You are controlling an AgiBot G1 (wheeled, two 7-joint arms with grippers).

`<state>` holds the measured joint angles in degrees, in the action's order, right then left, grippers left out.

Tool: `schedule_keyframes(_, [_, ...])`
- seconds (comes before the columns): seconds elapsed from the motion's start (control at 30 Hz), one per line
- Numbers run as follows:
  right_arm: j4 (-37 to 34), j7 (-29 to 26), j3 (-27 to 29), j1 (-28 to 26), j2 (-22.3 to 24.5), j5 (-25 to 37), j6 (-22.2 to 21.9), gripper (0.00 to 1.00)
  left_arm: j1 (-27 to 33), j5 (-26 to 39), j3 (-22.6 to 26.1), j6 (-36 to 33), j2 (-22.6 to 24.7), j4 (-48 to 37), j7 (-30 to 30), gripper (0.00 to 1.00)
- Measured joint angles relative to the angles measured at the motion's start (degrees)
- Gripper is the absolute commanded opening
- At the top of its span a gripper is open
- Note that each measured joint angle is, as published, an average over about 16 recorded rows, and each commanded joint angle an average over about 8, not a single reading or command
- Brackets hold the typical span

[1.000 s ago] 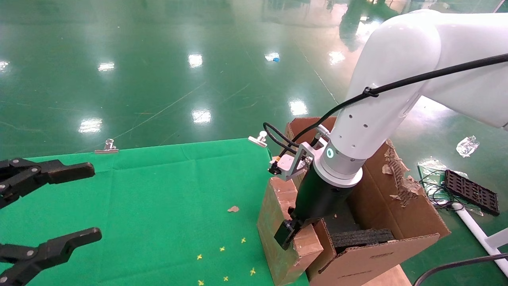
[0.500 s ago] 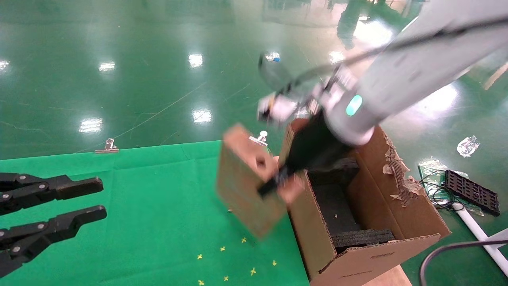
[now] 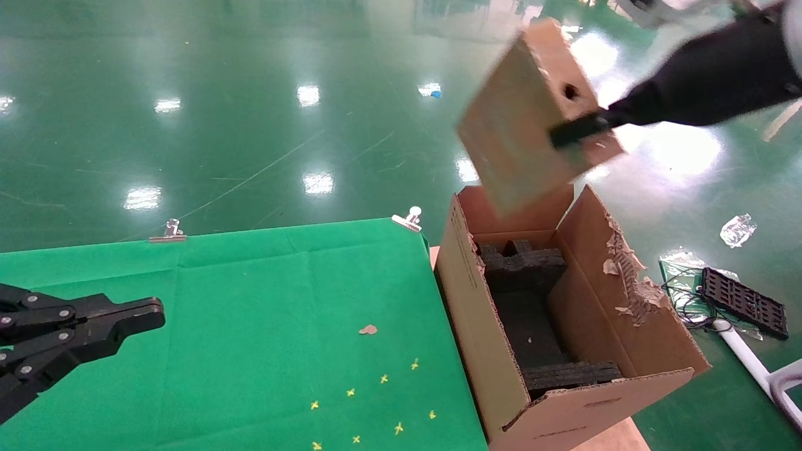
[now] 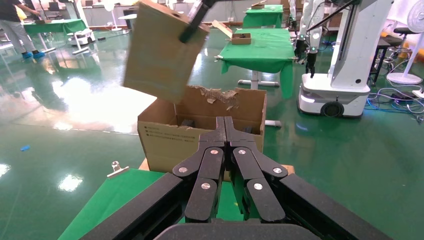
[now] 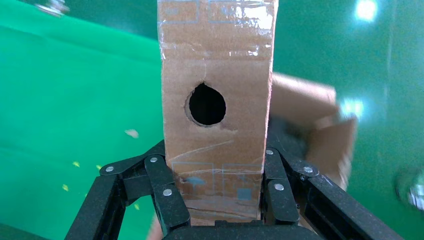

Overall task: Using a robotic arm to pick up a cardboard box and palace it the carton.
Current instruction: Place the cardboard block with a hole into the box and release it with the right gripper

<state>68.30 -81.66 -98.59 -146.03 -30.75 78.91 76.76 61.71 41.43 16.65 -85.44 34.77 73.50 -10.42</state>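
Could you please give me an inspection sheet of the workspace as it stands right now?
Surface: green cloth on the table, held by metal clips; small yellow marks and a brown scrap on it.
Job's things: box held tilted in the air above the carton; the carton stands open beside the table, one flap torn, black foam inside.
Clutter: black tray and plastic wrap on the floor.
Grippers: right gripper shut on the box; left gripper shut, empty, over the cloth.
Cables: wires by the tray.
Surroundings: glossy green floor; other tables and robots beyond.
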Motion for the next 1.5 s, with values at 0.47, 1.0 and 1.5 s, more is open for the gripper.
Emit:
schedule_keyframes(0.47, [-7.34,0.28,-5.31,4.76,5.89,5.27,2.81,0.00,0.01,-0.03,0.05,0.02,-0.02,0.00,0.03,1.00])
schedule_keyframes(1.0, [-18.77,4.21,-8.95,17.73,4.72,2.53,-4.07,0.00,0.02,-0.07,0.11,0.05,-0.04,0.00,0.05,1.00])
schedule_keyframes(1.5, [-27.78,6.23,-9.52,30.08,0.26,-2.20,-13.89,0.00,0.03,-0.11,0.16,0.07,-0.06,0.00,0.08,1.00])
